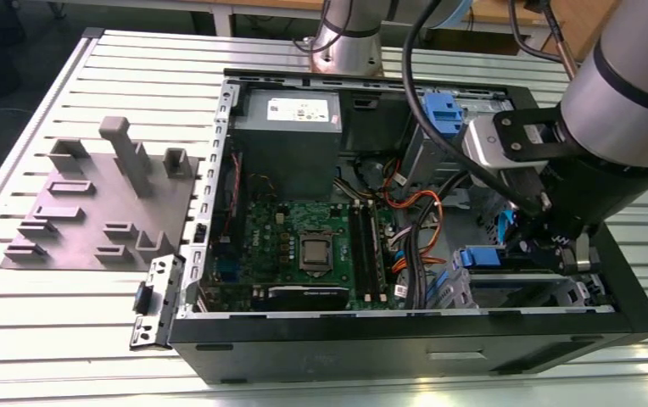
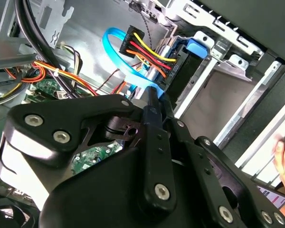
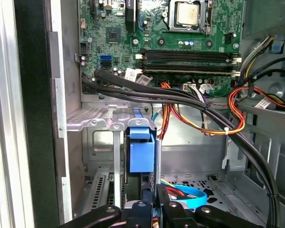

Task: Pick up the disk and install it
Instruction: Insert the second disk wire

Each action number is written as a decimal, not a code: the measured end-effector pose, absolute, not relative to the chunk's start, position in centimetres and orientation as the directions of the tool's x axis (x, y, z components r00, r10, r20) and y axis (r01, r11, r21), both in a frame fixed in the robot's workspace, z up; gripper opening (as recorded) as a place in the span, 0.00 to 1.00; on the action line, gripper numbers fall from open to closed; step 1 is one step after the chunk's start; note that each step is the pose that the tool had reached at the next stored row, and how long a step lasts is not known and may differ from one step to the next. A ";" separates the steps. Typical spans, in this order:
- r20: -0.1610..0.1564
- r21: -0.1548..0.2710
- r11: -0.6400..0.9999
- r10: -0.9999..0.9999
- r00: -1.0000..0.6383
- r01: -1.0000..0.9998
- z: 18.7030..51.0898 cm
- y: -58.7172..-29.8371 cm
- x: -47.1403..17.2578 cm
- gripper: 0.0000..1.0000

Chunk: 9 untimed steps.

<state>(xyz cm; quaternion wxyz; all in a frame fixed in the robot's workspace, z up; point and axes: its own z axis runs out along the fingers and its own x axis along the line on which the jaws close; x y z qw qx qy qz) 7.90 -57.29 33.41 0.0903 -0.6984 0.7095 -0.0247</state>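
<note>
1. My black gripper (image 3: 152, 202) is closed on the silver, blue-bracketed disk (image 3: 141, 156), half-seated in the grey metal bay (image 3: 102, 124) directly ahead.
2. Risk — the orange-red cables (image 2: 147, 54) beside my fingertips snag, or the disk jams tilted.

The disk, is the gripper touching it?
Touching. In the first wrist view the gripper fingers close on the edge of the disk in its bay.

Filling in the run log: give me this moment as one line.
stage: install | pincer: closed at the disk's rear edge | disk: on edge in drive cage | case: open
</note>
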 end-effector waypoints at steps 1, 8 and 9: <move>-0.094 -0.161 0.023 -0.996 -0.008 -0.987 33.4 -57.3 7.9 0.16; -0.094 -0.161 0.023 -0.996 -0.008 -0.987 33.4 -57.6 7.9 0.16; -0.094 -0.161 0.023 -0.996 -0.008 -0.987 33.4 -57.6 7.9 0.16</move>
